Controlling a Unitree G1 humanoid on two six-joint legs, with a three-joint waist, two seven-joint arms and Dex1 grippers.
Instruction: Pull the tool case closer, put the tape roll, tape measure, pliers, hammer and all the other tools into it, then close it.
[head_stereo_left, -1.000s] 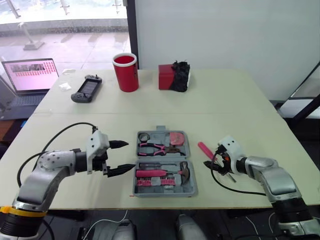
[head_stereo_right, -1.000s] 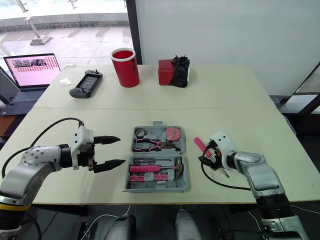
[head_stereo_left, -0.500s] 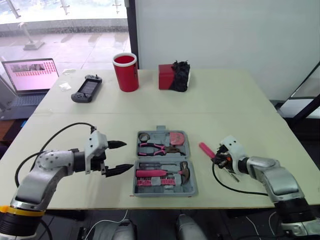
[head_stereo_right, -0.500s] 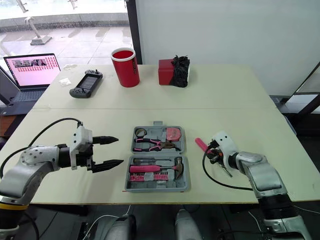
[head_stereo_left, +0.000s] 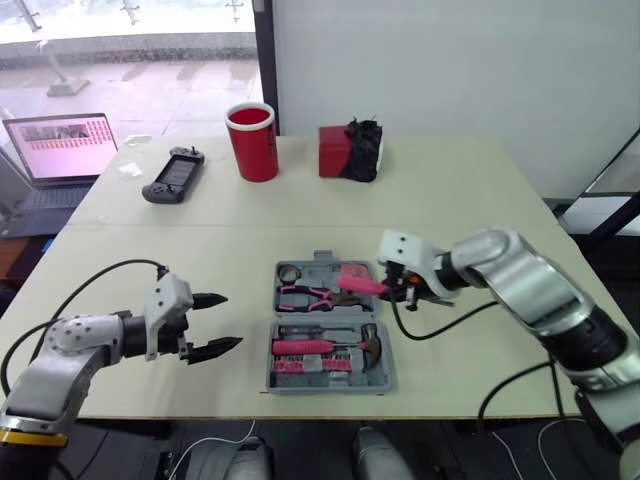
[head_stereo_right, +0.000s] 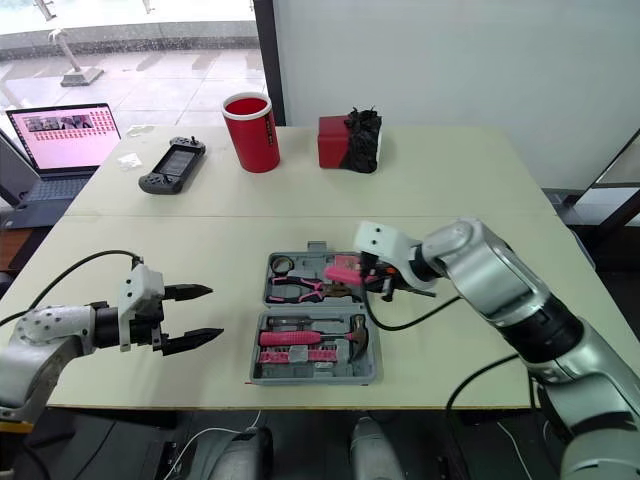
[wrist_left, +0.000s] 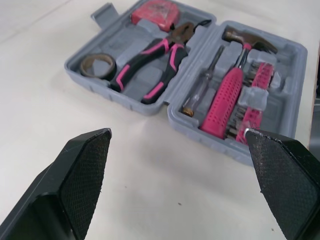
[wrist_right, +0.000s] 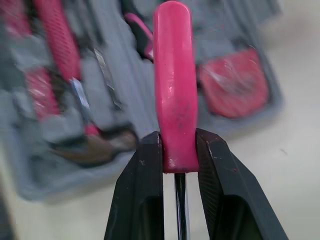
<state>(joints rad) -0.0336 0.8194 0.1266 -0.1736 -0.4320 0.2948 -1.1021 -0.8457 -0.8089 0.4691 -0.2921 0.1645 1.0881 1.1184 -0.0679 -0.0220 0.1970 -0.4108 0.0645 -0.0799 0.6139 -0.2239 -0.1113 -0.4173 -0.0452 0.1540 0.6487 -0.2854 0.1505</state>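
Note:
The grey tool case (head_stereo_left: 325, 325) lies open at the table's near middle. It holds a tape roll (wrist_left: 98, 64), pink-handled pliers (wrist_left: 150, 67), a red tape measure (wrist_left: 155, 10), a pink-handled hammer (wrist_left: 227, 95) and a thin screwdriver (wrist_left: 202, 82). My right gripper (head_stereo_left: 395, 287) is shut on a pink-handled screwdriver (wrist_right: 172, 85). It holds the tool above the case's far right part, and the pink handle (head_stereo_left: 362, 283) points left over the tape measure. My left gripper (head_stereo_left: 215, 323) hangs open and empty above the table, left of the case, its fingers (wrist_left: 82, 170) aimed at it.
At the back stand a red cup (head_stereo_left: 252, 143), a red box with a black bundle (head_stereo_left: 348, 152), a game controller (head_stereo_left: 173, 177) and a laptop (head_stereo_left: 60, 150). The table's near edge runs just in front of the case.
My right gripper shut on the pink screwdriver right of the case, lifted it and carried it left over the case. My left gripper drew back a little to the left.

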